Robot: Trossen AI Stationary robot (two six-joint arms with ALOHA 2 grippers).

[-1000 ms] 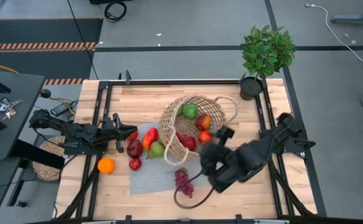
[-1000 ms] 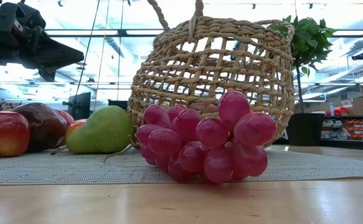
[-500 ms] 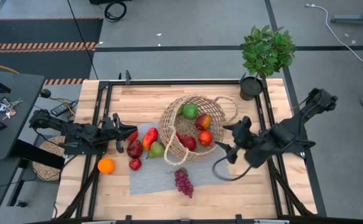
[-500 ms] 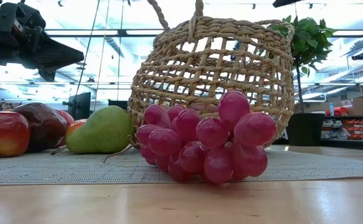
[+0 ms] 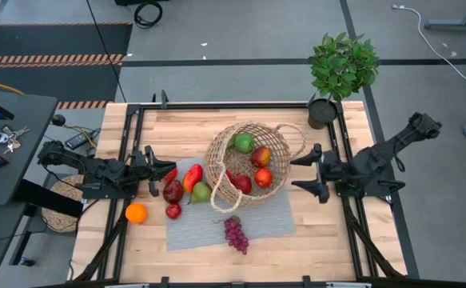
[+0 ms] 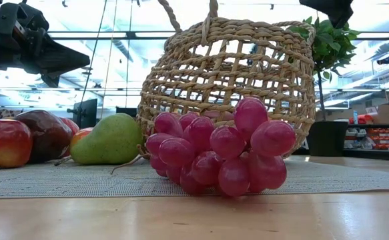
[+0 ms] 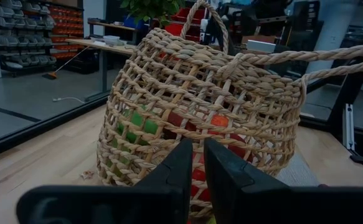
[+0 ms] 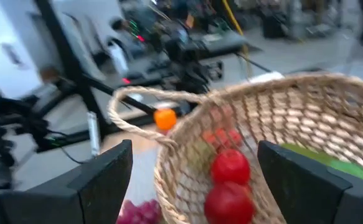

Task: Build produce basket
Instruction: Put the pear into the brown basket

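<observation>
1. Right claw (image 5: 310,169) has pulled back from the desk's front middle to the right edge since a second ago, jaws now spread wide and empty, pointing at the wicker basket (image 5: 274,141); nothing else has shifted.
2. Left claw (image 5: 150,170) hangs near the left edge, fingers almost pressed together with nothing between them, aimed at the basket's side.
3. Basket sits mid-desk, standing upright, partly on the grey mat (image 5: 217,228).
4. Risk: basket could tip over or spill its fruit if either claw bumps the rim or the loop handle (image 5: 294,132); wide-open right fingers could snag that handle on approach.
5. Risk: purple grapes (image 5: 235,234) look soft and lumpy, likely to slip from a pinch; orange (image 5: 136,212) near the left front could roll off if nudged.
6. Count inside basket: two green fruits (image 5: 244,142), roughly four red fruits, exact number unclear.
7. Count outside: one grape bunch, one orange, one green pear (image 5: 201,192), one red-orange pepper (image 5: 192,178), one dark red apple (image 5: 173,191), one small red fruit (image 5: 173,210), one more red piece under the left claw.
8. One potted plant (image 5: 341,66) at the back right corner.
</observation>
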